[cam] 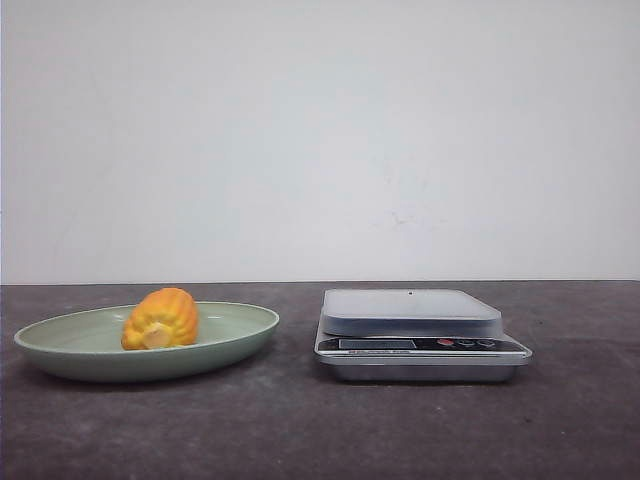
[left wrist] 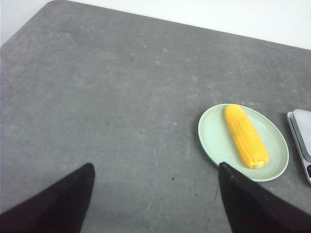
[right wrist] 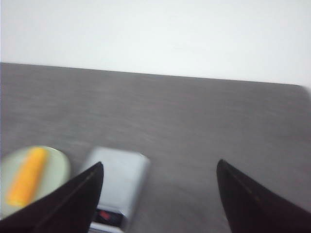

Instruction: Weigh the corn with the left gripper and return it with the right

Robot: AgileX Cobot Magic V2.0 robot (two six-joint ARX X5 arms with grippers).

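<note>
— While nobody's touched anything yet, look straight across the table: the orange-yellow ribbed corn cob (cam: 161,318) lies on its side in the shallow pale-green plate (cam: 230,338), pale cut end toward us. Just beside the plate, on the right, sits the flat silver kitchen scale (cam: 415,335), nothing on its platform.

— And the arms?

— Neither shows from the front. From the left wrist camera, the black pointed left gripper (left wrist: 155,194) hangs over bare grey tabletop (left wrist: 97,97), fingers spread wide, holding nothing. The corn (left wrist: 246,135) looks long and slim from there, lying across the plate (left wrist: 214,136), well apart from the fingertips. A corner of the scale (left wrist: 301,141) peeks in at the edge.

— The right one?

— Its picture is blurred, but the right gripper (right wrist: 158,194) is also wide open and empty, with the scale (right wrist: 119,184) near one finger and the corn (right wrist: 28,175) on the plate (right wrist: 56,167) beyond it.

— How would you grab that cob?

— I'd guess it's light and stiff, probably a smooth, slightly slippery model. Being round, it could roll. I'd close across its middle, fingers on opposite sides of the ribbed rows, not near the tapering ends.
</note>
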